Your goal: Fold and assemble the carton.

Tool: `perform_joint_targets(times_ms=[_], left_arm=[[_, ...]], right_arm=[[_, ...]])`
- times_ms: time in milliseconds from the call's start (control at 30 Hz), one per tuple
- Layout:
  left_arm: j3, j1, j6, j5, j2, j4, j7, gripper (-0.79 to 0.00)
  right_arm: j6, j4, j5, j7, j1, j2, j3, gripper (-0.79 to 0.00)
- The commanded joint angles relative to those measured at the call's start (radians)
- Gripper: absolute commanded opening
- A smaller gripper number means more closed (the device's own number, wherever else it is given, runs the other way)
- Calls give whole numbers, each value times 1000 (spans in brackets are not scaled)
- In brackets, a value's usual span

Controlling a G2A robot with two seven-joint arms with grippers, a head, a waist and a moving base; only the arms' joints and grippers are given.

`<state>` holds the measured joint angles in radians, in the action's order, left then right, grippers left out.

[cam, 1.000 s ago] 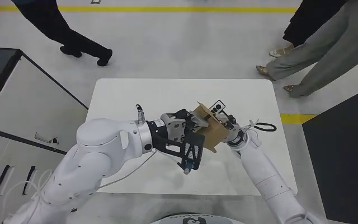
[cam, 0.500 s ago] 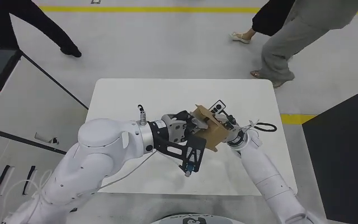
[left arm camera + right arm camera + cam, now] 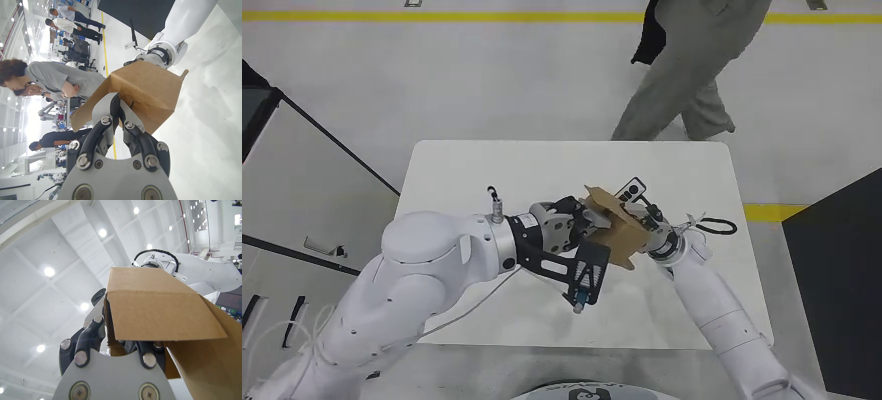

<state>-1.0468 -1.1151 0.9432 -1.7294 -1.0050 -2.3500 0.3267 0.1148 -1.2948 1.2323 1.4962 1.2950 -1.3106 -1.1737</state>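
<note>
My left gripper point(image 3: 118, 103) has its jaws drawn narrow, pinched on the edge of a lower panel of the brown cardboard carton point(image 3: 147, 85), just beside a short slot cut in that panel. My right gripper point(image 3: 108, 317) is closed on the opposite wall. One finger point(image 3: 95, 313) lies against the outside of the board and its partner is tucked inside under a flap, so I judge that hold from the wall running down between them. The carton hangs in the air between the two wrists, above the middle of the white rectangular table point(image 3: 472, 190), and touches nothing but the grippers. Over the last second very little has changed. Both grips are as they were and the arms have barely shifted. The carton has only crept and turned a little toward my left arm, its raised top flap point(image 3: 602, 197) sliding that way with it. I read this as a slow in-hand adjustment, lining a panel up rather than finishing a fold. The body is squared into a tube, but the long side flap point(image 3: 85, 111) stands wide open, so the ends still need closing. With such shallow edge grips, I think any quicker twist could let the board slip.
</note>
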Motion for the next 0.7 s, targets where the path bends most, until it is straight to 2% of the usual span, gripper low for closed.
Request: perform_joint_targets(times_ms=[0,300,667], left_arm=[[7,1,1,-2,-1,0,-1,-785],[20,0,2,-3,-2,0,3,-785],[-2,-1,-7,6,-1,0,5,-785]], right_arm=[[0,1,-3,2,-1,0,0,-785],[4,1,-7,6,0,1,0,-785],[-2,5,-3,1,-1,1,0,-785]])
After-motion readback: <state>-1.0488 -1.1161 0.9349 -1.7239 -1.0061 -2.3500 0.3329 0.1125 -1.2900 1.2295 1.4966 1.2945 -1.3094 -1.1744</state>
